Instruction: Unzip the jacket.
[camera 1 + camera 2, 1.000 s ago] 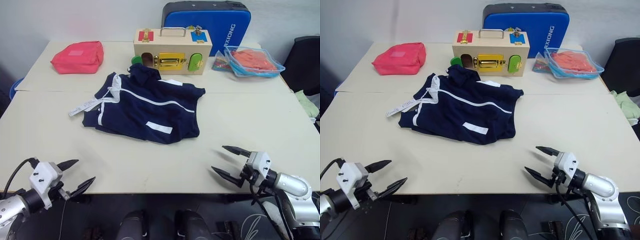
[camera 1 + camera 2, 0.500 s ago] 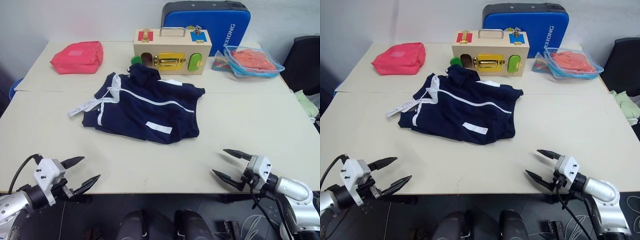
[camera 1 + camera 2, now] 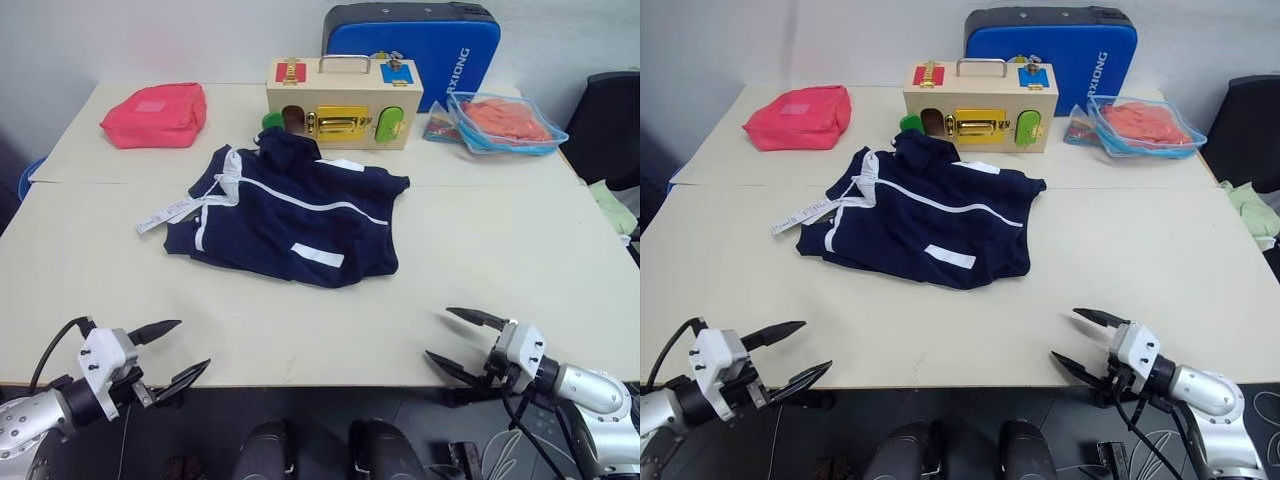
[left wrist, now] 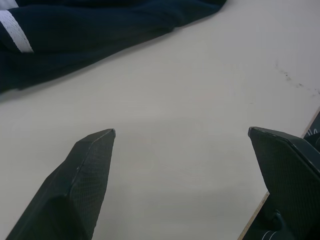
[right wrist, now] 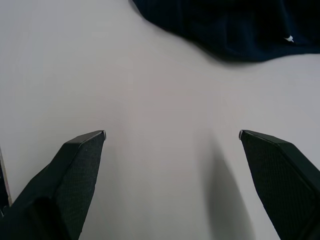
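I see the jacket [image 3: 290, 215] lying crumpled mid-counter [image 3: 500, 250], just in front of the wooden box [image 3: 343, 102]. My left hand [image 3: 170, 353] and right hand [image 3: 462, 340] hang at the near edge, both spread wide and empty, well apart from it.

- Right gripper [image 5: 172, 135]: two black, textured, wedge-shaped fingers [image 5: 75, 165] set wide apart, nothing between them.
- Pale cream table surface [image 5: 150, 100]: bare beneath and beyond the fingertips.
- Navy-blue fabric jacket [image 5: 225, 25]: rumpled edge lying on the table well beyond the fingertips; a small white speck, possibly a thread.
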Robot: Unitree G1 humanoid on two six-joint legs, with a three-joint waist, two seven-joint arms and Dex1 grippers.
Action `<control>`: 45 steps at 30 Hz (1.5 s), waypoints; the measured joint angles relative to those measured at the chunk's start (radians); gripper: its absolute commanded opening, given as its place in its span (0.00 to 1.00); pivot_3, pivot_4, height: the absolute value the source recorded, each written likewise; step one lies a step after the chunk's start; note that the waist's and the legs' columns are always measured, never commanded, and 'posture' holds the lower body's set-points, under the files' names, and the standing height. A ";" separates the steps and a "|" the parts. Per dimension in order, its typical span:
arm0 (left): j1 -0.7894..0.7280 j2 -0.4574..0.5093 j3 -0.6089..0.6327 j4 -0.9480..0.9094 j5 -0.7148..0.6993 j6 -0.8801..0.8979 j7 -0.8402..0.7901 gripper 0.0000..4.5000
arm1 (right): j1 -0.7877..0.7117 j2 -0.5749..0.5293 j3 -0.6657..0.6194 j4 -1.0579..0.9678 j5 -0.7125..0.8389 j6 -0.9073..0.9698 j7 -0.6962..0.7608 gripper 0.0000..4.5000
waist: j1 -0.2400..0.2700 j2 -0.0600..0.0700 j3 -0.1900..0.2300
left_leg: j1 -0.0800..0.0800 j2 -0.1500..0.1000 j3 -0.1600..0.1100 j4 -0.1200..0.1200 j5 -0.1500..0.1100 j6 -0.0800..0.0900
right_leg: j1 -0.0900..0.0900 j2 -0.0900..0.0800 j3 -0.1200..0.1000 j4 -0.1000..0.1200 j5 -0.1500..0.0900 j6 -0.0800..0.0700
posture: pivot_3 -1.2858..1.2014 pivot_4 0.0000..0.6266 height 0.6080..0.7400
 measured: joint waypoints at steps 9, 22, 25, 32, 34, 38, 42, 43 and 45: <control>-0.129 0.089 0.012 0.108 0.089 -0.086 0.016 1.00 | -0.165 0.004 0.156 -0.146 -0.085 0.021 -0.002 1.00 | -0.001 0.001 0.000 | 0.000 0.001 0.000 0.000 0.001 -0.002 | -0.001 0.001 0.000 0.002 0.000 0.000 | 0.52 0.24 1.00; -0.779 0.182 -0.293 0.709 0.524 -0.379 0.226 1.00 | -0.644 0.177 0.462 0.081 -0.442 0.067 -0.148 0.91 | -0.002 -0.003 -0.001 | -0.008 0.000 0.012 0.002 0.008 0.001 | -0.014 0.003 -0.005 0.012 0.001 0.001 | 0.52 0.24 1.00; -0.872 0.158 -0.350 0.808 0.558 -0.410 0.252 1.00 | -0.676 0.205 0.479 0.143 -0.488 0.053 -0.185 0.72 | -0.010 -0.003 -0.001 | -0.007 0.000 0.017 0.003 0.008 0.002 | -0.015 0.005 -0.004 0.014 0.001 0.001 | 0.52 0.24 1.00; -1.009 0.144 -0.436 0.996 0.613 -0.452 0.292 0.72 | -0.723 0.223 0.504 0.224 -0.556 0.035 -0.257 0.16 | -0.026 -0.003 -0.001 | -0.004 0.002 0.020 0.004 0.009 0.001 | -0.017 0.004 0.000 0.020 0.001 0.001 | 0.52 0.24 1.00; -1.034 0.124 -0.440 1.043 0.608 -0.456 0.298 0.59 | -0.733 0.223 0.505 0.244 -0.579 0.031 -0.275 0.01 | -0.026 -0.003 -0.001 | -0.004 0.002 0.021 0.004 0.009 0.001 | -0.017 0.004 0.001 0.020 0.001 0.001 | 0.52 0.24 1.00; -1.036 0.106 -0.439 1.059 0.571 -0.446 0.266 0.31 | -0.749 0.222 0.505 0.250 -0.590 0.031 -0.280 0.00 | -0.026 -0.003 -0.001 | -0.004 0.002 0.021 0.005 0.009 0.001 | -0.017 0.004 0.002 0.020 0.001 0.001 | 0.52 0.24 1.00; -0.963 0.116 -0.417 0.972 0.513 -0.415 0.217 0.05 | -0.718 0.205 0.492 0.197 -0.505 0.051 -0.223 0.00 | -0.026 -0.003 -0.001 | -0.004 0.002 0.021 0.004 0.009 0.001 | -0.017 0.004 0.003 0.020 0.001 0.001 | 0.52 0.24 1.00; -0.940 0.119 -0.410 0.941 0.495 -0.401 0.202 0.01 | -0.701 0.195 0.481 0.177 -0.482 0.058 -0.210 0.00 | -0.026 -0.003 -0.001 | -0.004 0.002 0.021 0.005 0.009 0.001 | -0.017 0.004 0.003 0.020 0.001 0.001 | 0.52 0.24 1.00; -0.904 0.121 -0.400 0.884 0.472 -0.365 0.185 0.01 | -0.687 0.174 0.465 0.151 -0.456 0.071 -0.192 0.00 | -0.026 -0.003 -0.001 | -0.004 0.002 0.021 0.005 0.009 0.001 | -0.017 0.004 0.003 0.020 0.001 0.001 | 0.52 0.24 1.00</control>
